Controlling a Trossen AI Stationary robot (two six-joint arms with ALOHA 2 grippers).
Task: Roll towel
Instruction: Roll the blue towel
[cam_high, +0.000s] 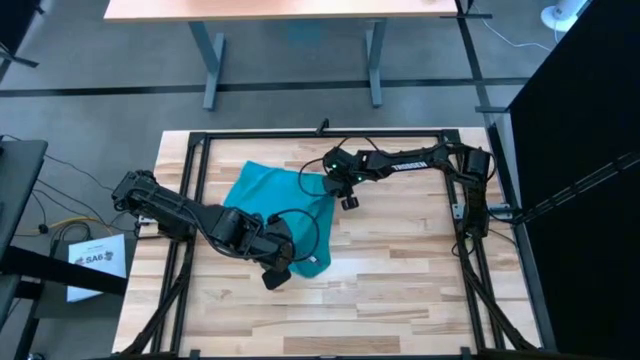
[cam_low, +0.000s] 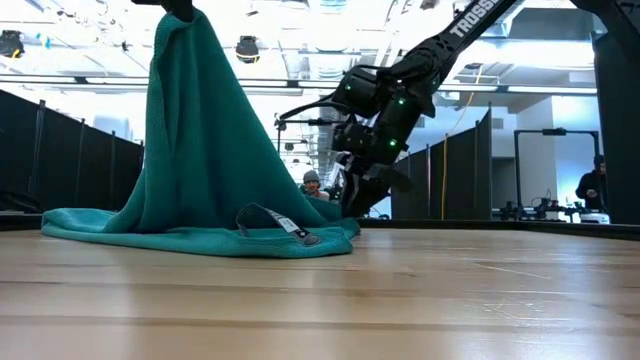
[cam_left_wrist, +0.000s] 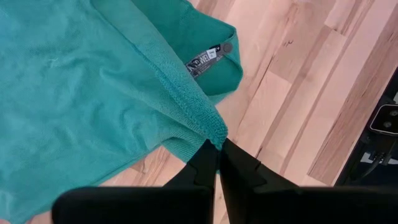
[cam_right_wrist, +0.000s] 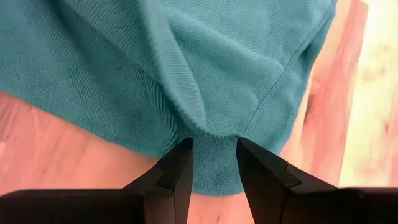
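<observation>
— Left tool (cam_left_wrist: 218, 149) pinches a corner of the towel (cam_high: 265, 200), hoisting it off the bench (cam_high: 400, 290), likely to spread it flat.
— And the right tool (cam_right_wrist: 214, 163)?
— Spread around the far edge, apparently poised to grab it.

Right gripper (cam_right_wrist: 211, 163) at towel (cam_right_wrist: 186, 68) edge
Fingers (cam_right_wrist: 177, 171) straddled a folded teal hem (gap between them), wooden table (cam_right_wrist: 56, 143) beneath.
</observation>
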